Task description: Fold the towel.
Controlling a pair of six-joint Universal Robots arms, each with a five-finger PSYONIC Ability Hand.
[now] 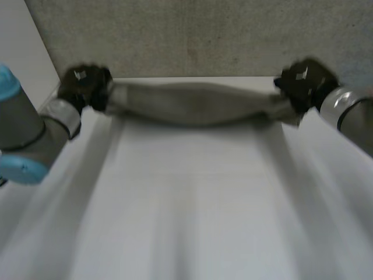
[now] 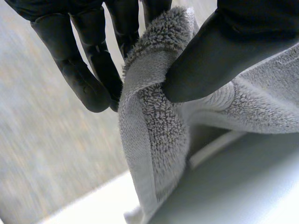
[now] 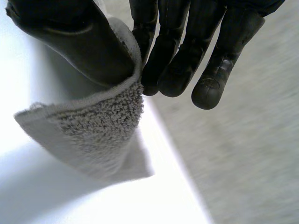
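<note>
**Item 1. Left arm** [image 1: 35,134]. Grey with light-blue caps. It reaches along the left side of the worktop [image 1: 192,204] towards the far edge.

**Item 2. Left hand** [image 1: 87,84]. Closed in a pinch on the left end of the towel [image 1: 198,104]. In the left wrist view its thumb [image 2: 219,56] presses the pile against the fingers [image 2: 88,74], and a hemmed corner hangs free below the grip. Judged purpose: to hold the end near its corner so it cannot slip while the cloth is under tension.

**Item 3. Towel.** Grey terry, gathered into a long band. It spans from one hand to the other along the far edge of the worktop, with little sag. Whether its middle touches the surface cannot be told. It is probably stretched to take out slack and straighten an edge before a fold is laid down.

**Item 4. Worktop.** White. The area on the near side of the towel is the likely landing place for the fold.

**Item 5. Right hand** [image 1: 303,81]. Likewise clamped on the towel's right end. In the right wrist view the thumb [image 3: 79,42] traps the cloth against the fingers [image 3: 177,70]. The corner droops beneath, well above the surface. The grip mirrors the left so that both ends travel level.

**Item 6. Right arm** [image 1: 349,116]. Grey, coming in from the right side.

**Item 7. Floor** [image 1: 192,35]. Speckled grey, beyond the far edge.

**Status.** Judged early: the cloth is carried and not yet laid.
</note>
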